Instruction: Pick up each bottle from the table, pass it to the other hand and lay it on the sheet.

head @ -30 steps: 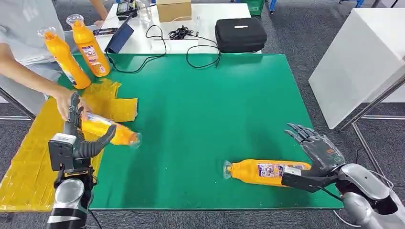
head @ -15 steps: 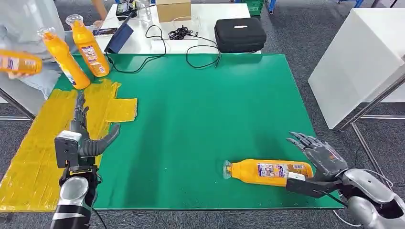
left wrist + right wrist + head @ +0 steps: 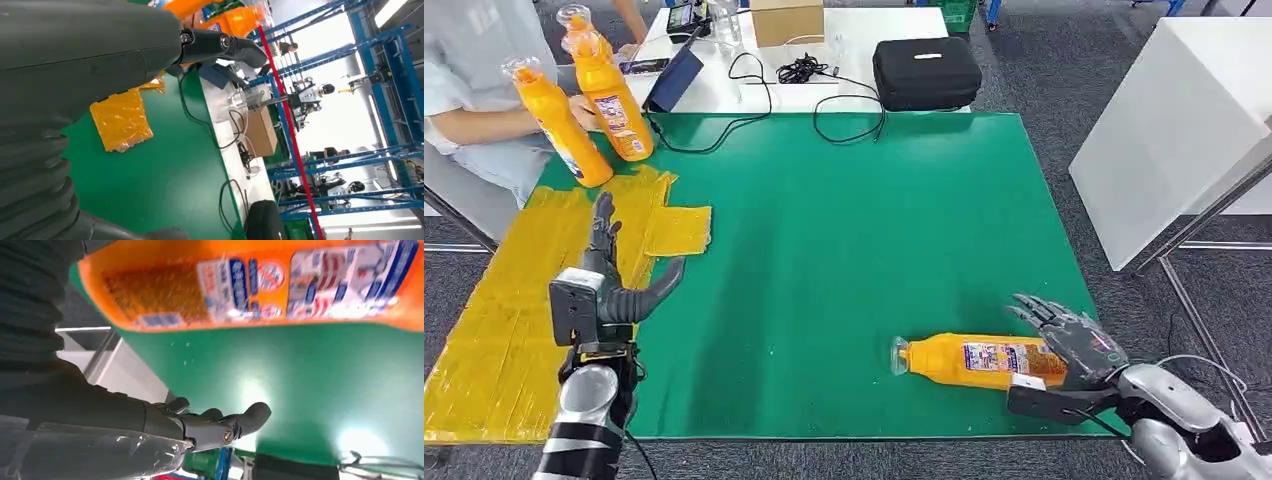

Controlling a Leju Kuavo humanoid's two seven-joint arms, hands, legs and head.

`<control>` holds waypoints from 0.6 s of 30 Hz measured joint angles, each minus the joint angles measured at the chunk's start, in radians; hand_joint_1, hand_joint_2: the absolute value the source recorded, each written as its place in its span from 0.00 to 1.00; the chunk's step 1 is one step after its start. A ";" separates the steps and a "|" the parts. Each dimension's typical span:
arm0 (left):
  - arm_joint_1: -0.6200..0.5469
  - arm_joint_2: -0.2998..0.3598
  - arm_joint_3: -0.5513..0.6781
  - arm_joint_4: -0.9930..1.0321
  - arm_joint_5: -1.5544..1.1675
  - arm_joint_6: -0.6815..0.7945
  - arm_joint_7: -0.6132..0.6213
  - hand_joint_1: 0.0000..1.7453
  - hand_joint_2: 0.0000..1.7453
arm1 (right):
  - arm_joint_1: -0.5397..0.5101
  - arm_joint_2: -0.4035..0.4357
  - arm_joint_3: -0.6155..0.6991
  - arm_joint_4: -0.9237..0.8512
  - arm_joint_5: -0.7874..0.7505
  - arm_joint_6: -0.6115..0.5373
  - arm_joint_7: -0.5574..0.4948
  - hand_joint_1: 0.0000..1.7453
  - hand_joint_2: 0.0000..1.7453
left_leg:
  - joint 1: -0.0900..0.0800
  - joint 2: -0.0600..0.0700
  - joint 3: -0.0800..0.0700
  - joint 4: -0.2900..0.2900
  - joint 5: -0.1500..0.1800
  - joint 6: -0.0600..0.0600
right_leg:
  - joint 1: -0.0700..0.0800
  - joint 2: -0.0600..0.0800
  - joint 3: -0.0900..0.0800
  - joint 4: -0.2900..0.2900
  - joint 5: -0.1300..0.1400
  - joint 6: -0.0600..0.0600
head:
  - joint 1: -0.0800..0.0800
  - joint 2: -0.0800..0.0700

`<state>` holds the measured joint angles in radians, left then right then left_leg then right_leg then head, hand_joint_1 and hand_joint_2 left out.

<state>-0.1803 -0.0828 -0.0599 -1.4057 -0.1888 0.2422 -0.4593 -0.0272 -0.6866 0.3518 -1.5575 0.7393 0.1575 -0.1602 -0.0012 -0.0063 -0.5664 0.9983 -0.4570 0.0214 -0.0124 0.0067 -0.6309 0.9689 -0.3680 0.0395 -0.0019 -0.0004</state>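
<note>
Bottle (image 3: 980, 361) lies lower right on green mat (image 3: 854, 230); my right hand (image 3: 1069, 345) open around its base, no grip yet. Left hand (image 3: 609, 280) open, empty. Risk: round body rolls away during closing.

Orange plastic bottle (image 3: 984, 361) with blue-white label, clear cap: lying on side near front edge of green table (image 3: 854, 230), right of middle, cap toward left edge.

Three more orange plastic bottles (image 3: 554, 125) (image 3: 611, 98): upright, one behind the front two, far left corner.

Yellow crinkled sheet (image 3: 494, 310): flat along left edge, ragged tab toward centre.
</note>
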 measured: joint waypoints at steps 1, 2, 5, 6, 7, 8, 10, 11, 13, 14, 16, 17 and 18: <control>-0.001 -0.001 -0.002 0.002 0.000 0.000 0.000 0.00 1.00 | -0.004 0.006 0.007 0.011 0.003 0.000 0.002 0.00 1.00 | 0.000 0.000 0.000 0.000 0.000 0.000 | 0.000 0.000 0.000 0.000 0.000 0.000 | 0.000 0.000; -0.002 -0.002 -0.003 0.004 0.000 0.000 0.000 0.00 1.00 | -0.006 0.010 0.011 0.019 0.005 -0.001 0.003 0.00 1.00 | 0.000 0.000 0.000 0.000 0.000 0.000 | 0.000 0.000 0.000 0.000 0.000 0.000 | 0.000 0.000; -0.005 -0.002 -0.005 0.010 0.000 0.000 0.000 0.00 1.00 | -0.012 0.021 0.024 0.035 0.006 -0.001 0.006 0.00 1.00 | 0.000 0.000 0.000 0.000 0.000 0.000 | 0.000 0.000 0.000 0.000 0.000 0.000 | 0.000 0.000; -0.005 -0.002 -0.006 0.011 0.000 0.000 0.000 0.00 1.00 | -0.014 0.024 0.028 0.041 0.006 -0.001 0.006 0.00 1.00 | 0.000 0.000 0.000 0.000 0.000 0.000 | 0.000 0.000 0.000 0.000 0.000 0.000 | 0.000 0.000; -0.006 -0.002 -0.007 0.011 0.000 0.000 0.000 0.00 1.00 | -0.015 0.026 0.032 0.045 0.006 -0.001 0.006 0.00 1.00 | 0.000 0.000 0.000 0.000 0.000 0.000 | 0.000 0.000 0.000 0.000 0.000 0.000 | 0.000 0.000; -0.007 -0.003 -0.008 0.012 0.000 0.000 0.000 0.00 1.00 | -0.016 0.029 0.035 0.048 0.006 -0.001 0.006 0.00 1.00 | 0.000 0.000 0.000 0.000 0.000 0.000 | 0.000 0.000 0.000 0.000 0.000 0.000 | 0.000 0.000; -0.008 -0.003 -0.008 0.014 0.000 0.000 0.000 0.00 1.00 | -0.017 0.032 0.041 0.054 0.006 -0.001 0.006 0.00 1.00 | 0.000 0.000 0.000 0.000 0.000 0.000 | 0.000 0.000 0.000 0.000 0.000 0.000 | 0.000 0.000; -0.009 -0.003 -0.008 0.015 0.000 0.000 0.000 0.00 1.00 | -0.018 0.034 0.043 0.057 0.006 -0.001 0.006 0.00 1.00 | 0.000 0.000 0.000 0.000 0.000 0.000 | 0.000 0.000 0.000 0.000 0.000 0.000 | 0.000 0.000; -0.011 -0.003 -0.009 0.016 0.000 0.000 0.000 0.00 1.00 | -0.021 0.035 0.046 0.062 0.006 -0.001 0.006 0.00 1.00 | 0.000 0.000 0.000 0.000 0.000 0.000 | 0.000 0.000 0.000 0.000 0.000 0.000 | 0.000 0.000; -0.012 -0.003 -0.009 0.017 0.001 0.001 0.000 0.00 1.00 | -0.022 0.037 0.047 0.064 0.006 -0.001 0.008 0.00 1.00 | 0.000 0.000 0.000 0.000 0.000 0.000 | 0.000 0.000 0.000 0.000 0.000 0.000 | 0.000 0.000; -0.013 -0.003 -0.011 0.018 0.002 0.002 0.000 0.00 1.00 | -0.029 0.042 0.052 0.077 0.012 -0.001 0.015 0.00 1.00 | 0.000 0.000 0.000 0.000 0.000 0.000 | 0.000 0.000 0.000 0.000 0.000 0.000 | 0.000 0.000; -0.014 -0.003 -0.014 0.019 0.002 0.003 0.000 0.00 1.00 | -0.033 0.046 0.056 0.085 0.015 -0.001 0.020 0.00 1.00 | 0.000 0.000 0.000 0.000 0.000 0.000 | 0.000 0.000 0.000 0.000 0.000 0.000 | 0.000 0.000; -0.015 -0.003 -0.016 0.020 0.003 0.003 0.000 0.00 1.00 | -0.038 0.051 0.061 0.097 0.020 -0.001 0.027 0.00 1.00 | 0.000 0.000 0.000 0.000 0.000 0.000 | 0.000 0.000 0.000 0.000 0.000 0.000 | 0.000 0.000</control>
<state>-0.1950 -0.0858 -0.0763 -1.3859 -0.1854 0.2449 -0.4589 -0.0653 -0.6356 0.4123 -1.4604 0.7591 0.1564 -0.1332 -0.0012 -0.0064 -0.5666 0.9983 -0.4569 0.0214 -0.0124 0.0067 -0.6309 0.9689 -0.3680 0.0395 -0.0019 -0.0004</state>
